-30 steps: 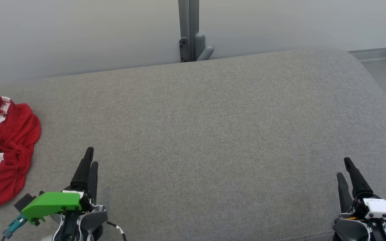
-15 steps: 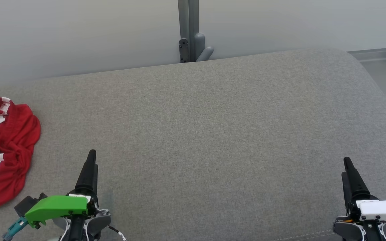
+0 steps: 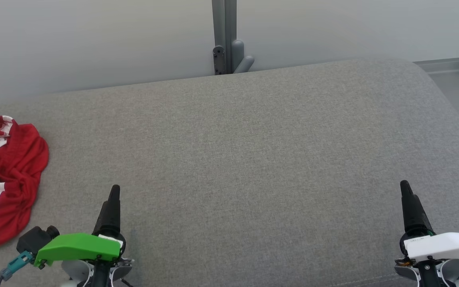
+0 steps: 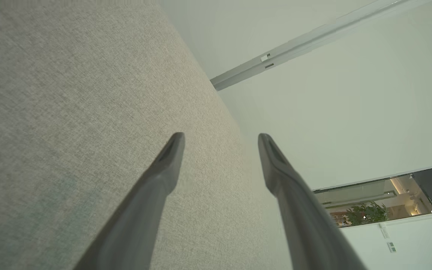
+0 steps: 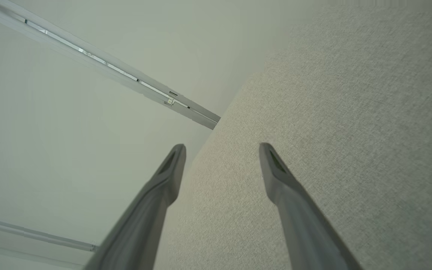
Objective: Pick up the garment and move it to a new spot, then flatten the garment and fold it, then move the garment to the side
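Garment (image 3: 6, 175): one, red with white panels, crumpled at the left edge of the grey fabric surface (image 3: 253, 159), lying free of both grippers. Nearest the camera sit two grippers. The left gripper (image 3: 114, 191), under a green cover (image 3: 78, 247), is just right of the garment and apart from it. The right gripper (image 3: 405, 187), under a white cover (image 3: 440, 245), is well away at the right. Both wrist views show the left gripper (image 4: 220, 137) and the right gripper (image 5: 221, 148) with fingers parted and holding nothing. Beyond the far edge, one grey post (image 3: 224, 36) stands against a pale wall (image 3: 94, 36).
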